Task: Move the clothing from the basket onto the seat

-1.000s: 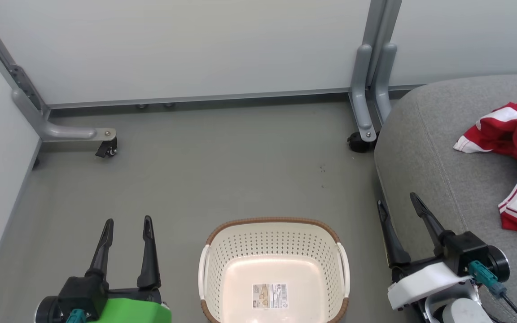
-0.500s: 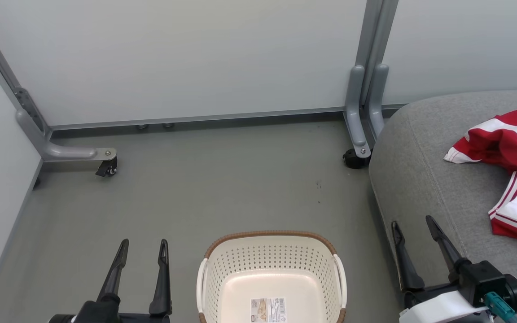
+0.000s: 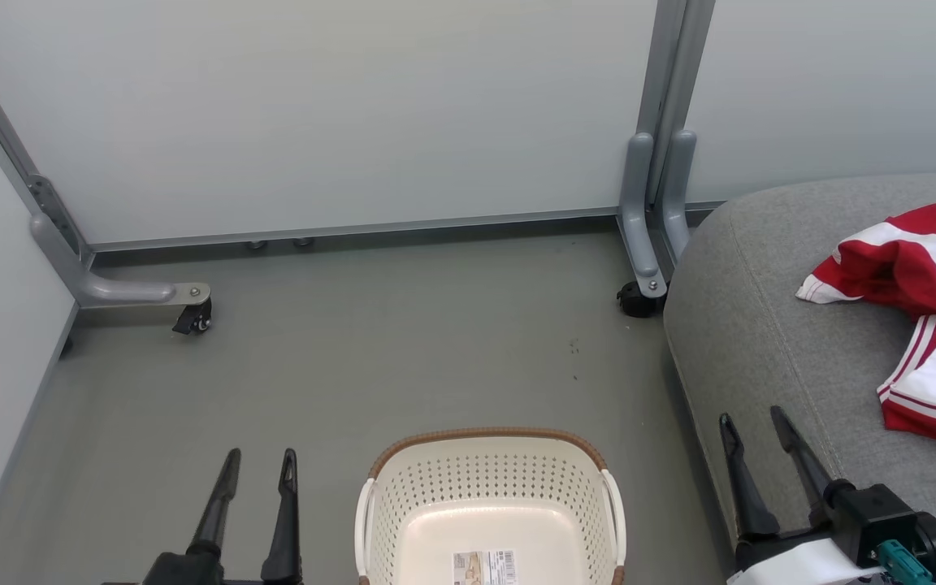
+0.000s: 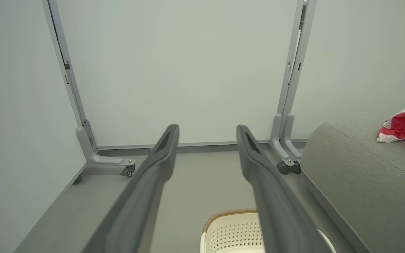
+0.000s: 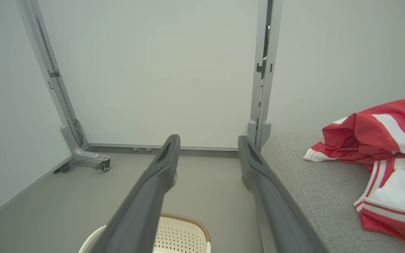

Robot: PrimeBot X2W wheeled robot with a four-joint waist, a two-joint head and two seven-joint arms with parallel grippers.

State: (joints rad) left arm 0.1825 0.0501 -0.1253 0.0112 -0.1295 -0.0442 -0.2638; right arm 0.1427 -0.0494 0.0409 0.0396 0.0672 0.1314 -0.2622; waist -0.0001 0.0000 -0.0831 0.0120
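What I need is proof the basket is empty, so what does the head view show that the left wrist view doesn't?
Head view adds: the visible floor of the basket, bare but for a label, the open right claw, and the nearer garment on the seat. Left wrist view adds: a small bracket high on the partition post by the seat. Shared: basket rim, seat, farther garment, open left claw, castor feet.

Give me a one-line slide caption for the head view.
Laundry basket empty on the floor, red-and-white garments on the grey seat, left hand and right hand open.
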